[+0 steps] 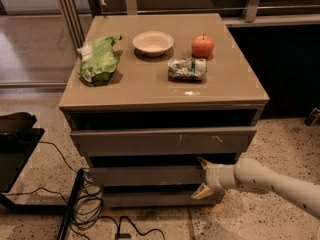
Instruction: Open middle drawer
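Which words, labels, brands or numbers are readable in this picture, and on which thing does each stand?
No text can be read.
Green bag: print on its white patch is too blurred.
Crushed can: green and white print, too blurred.
End effector, open at the right end of the middle drawer: no marking visible.

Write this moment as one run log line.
task: open middle drawer | gripper: open, straddling the drawer front's right end | stage: likely lining up a grip

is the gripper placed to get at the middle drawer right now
Probably yes: the gripper is at the right end of the middle drawer, open fingers above and below its front, nothing between.
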You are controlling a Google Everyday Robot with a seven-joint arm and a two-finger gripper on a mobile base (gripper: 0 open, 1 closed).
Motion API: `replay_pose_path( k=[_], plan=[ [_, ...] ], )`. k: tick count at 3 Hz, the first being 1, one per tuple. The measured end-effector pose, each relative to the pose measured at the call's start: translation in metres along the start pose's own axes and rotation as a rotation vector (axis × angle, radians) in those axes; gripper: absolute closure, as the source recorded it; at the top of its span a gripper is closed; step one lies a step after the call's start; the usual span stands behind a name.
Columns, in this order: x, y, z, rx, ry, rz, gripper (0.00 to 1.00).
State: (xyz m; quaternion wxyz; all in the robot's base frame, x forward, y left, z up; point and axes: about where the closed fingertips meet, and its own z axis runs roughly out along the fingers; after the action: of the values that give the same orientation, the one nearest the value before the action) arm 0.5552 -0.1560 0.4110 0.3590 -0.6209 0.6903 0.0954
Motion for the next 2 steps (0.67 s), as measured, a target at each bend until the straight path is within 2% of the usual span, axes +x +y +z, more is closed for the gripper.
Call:
replay_pose_path(
  k=[2],
  plan=[
    [0.0000,0.0000,0.0000,0.000,0.000,0.000,0.65]
  ],
)
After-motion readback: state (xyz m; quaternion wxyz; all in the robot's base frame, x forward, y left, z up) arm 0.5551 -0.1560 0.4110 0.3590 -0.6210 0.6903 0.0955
